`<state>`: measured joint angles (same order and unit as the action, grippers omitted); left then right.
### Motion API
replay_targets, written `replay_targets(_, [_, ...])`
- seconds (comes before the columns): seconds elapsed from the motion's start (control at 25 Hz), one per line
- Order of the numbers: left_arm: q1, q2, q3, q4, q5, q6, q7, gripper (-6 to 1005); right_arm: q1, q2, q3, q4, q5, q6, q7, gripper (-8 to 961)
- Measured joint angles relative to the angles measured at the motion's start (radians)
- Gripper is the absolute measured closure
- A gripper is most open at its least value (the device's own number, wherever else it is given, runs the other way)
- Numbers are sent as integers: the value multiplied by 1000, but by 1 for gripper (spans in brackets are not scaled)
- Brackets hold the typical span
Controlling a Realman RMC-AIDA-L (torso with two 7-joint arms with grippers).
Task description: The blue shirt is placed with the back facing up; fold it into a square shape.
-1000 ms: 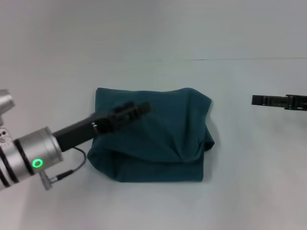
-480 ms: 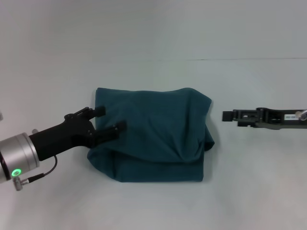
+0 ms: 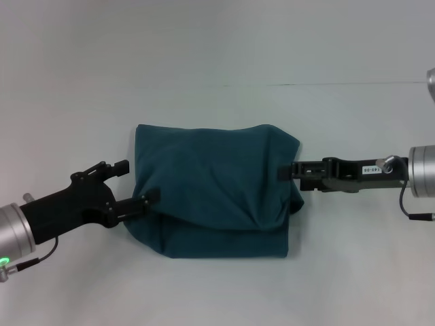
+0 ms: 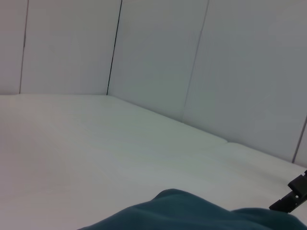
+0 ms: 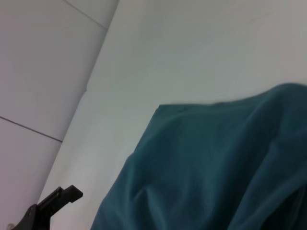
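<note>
The blue shirt (image 3: pixel 217 193) lies folded into a rough rectangle in the middle of the white table, with a loose fold bulging at its right side. My left gripper (image 3: pixel 136 181) is open at the shirt's left edge, and its lower finger (image 3: pixel 151 197) is above the cloth. My right gripper (image 3: pixel 290 170) reaches in level from the right, its tip at the shirt's right edge. The shirt also shows in the left wrist view (image 4: pixel 192 213) and in the right wrist view (image 5: pixel 216 167).
The white table (image 3: pixel 217 292) spreads all around the shirt. A seam line (image 3: pixel 326 84) runs across its far part. White wall panels (image 4: pixel 158 52) stand behind the table.
My left gripper has drawn back leftward from on top of the shirt to its left edge. My right gripper has moved in from the far right to the shirt's right edge.
</note>
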<state>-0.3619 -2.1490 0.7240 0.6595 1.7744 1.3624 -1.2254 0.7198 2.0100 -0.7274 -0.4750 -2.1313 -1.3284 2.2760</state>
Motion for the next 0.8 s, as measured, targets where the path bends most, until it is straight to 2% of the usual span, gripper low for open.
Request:
replay_targets(0.36, [12,-2,-12,33,75,5,29,78,3,7,-10,25,0,6,28,54])
replay_targets(0.8, [4,-1,-12,35,86,-3,34,78,22,39,-30,59,1,75,31,148])
